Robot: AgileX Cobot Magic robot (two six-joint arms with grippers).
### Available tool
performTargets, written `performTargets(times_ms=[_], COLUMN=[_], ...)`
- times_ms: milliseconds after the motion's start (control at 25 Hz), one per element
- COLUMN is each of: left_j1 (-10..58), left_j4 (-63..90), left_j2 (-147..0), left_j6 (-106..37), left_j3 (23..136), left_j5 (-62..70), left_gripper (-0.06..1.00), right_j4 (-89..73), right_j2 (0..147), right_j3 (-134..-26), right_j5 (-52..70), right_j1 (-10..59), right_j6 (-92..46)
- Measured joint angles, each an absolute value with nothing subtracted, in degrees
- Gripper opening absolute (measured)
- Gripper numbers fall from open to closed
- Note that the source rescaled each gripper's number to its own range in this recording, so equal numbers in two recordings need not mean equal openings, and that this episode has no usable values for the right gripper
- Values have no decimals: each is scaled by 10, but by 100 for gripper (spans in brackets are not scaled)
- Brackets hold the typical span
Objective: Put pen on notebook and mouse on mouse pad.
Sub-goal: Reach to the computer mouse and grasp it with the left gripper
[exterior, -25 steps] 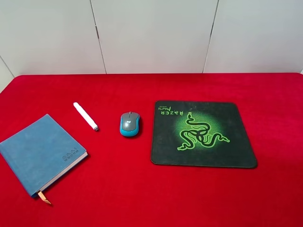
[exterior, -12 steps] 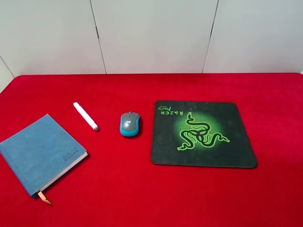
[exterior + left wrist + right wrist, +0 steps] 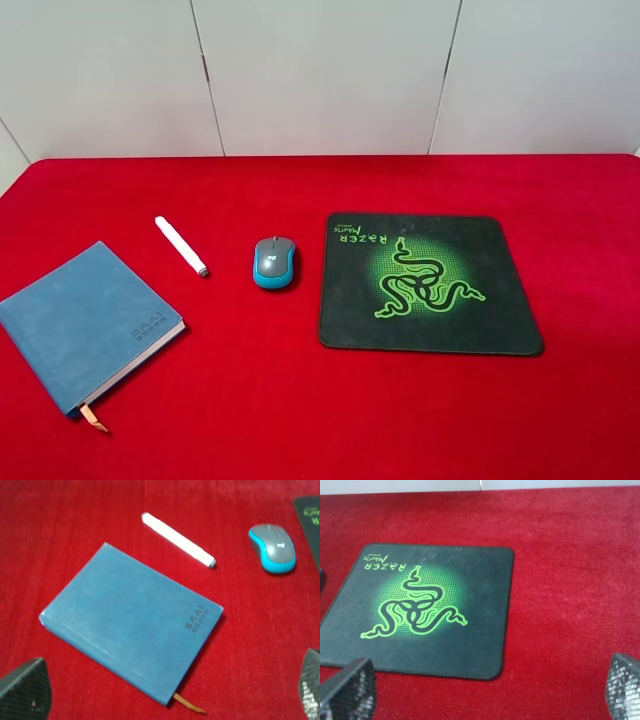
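Observation:
The white pen (image 3: 181, 246) lies on the red cloth, apart from the blue notebook (image 3: 85, 322) at the front left. Beside it the grey-and-blue mouse (image 3: 274, 262) rests just left of the black mouse pad (image 3: 500, 300) with its green emblem. No arm shows in the exterior high view. My left gripper (image 3: 165, 692) is open above the notebook (image 3: 130, 625), with the pen (image 3: 177, 540) and mouse (image 3: 272, 547) beyond. My right gripper (image 3: 485, 685) is open over the near edge of the mouse pad (image 3: 485, 605). Both hold nothing.
A red cloth (image 3: 300, 410) covers the whole table. White wall panels (image 3: 320, 70) stand behind its far edge. An orange ribbon (image 3: 95, 418) sticks out of the notebook toward the front.

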State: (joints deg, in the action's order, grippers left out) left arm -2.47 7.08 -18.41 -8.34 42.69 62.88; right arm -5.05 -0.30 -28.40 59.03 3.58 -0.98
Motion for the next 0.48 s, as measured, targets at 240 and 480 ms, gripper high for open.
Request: performTargets(times_ms=[240,480], left_j1=[-25,27], left_j4=[76,69], left_j2=[-373,-544], left_j6=[-82,-51], left_j3=[507,583], left_j5=[629,618], left_gripper=[100,100], right_j4=[-51,-51], right_j2=[-3,-3], right_j3=[-284,-284], right_j5=[590,590], right_j1=[36,36], right_j6=[-10,-10])
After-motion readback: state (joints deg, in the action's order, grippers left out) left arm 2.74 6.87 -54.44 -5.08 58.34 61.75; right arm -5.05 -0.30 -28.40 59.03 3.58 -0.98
